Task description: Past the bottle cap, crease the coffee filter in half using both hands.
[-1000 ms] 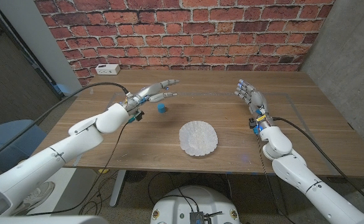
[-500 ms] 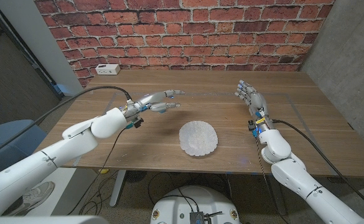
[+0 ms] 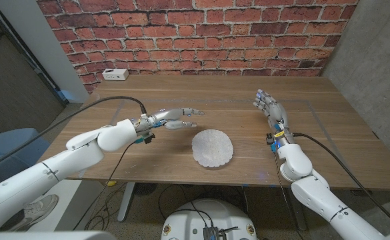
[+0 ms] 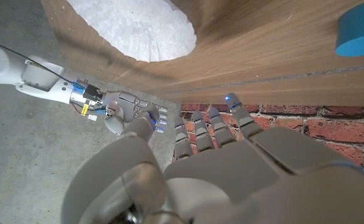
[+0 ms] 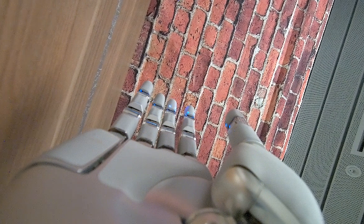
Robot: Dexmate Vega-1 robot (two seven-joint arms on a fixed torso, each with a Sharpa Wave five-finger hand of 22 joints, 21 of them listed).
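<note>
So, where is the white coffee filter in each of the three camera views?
Head view: coffee filter lies near the table's front edge, between the two arms.
Left wrist view: coffee filter at the top, on the wooden table.
Right wrist view: not in it.
Shared landmark: the right hand, also in the left wrist view.

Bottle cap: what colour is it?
Blue. The bottle cap shows best in the left wrist view, on the wooden table.

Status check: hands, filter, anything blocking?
Left hand open, near filter. Right hand open, off to the side. Coffee filter flat, unfolded. Blue bottle cap clear of it.
</note>
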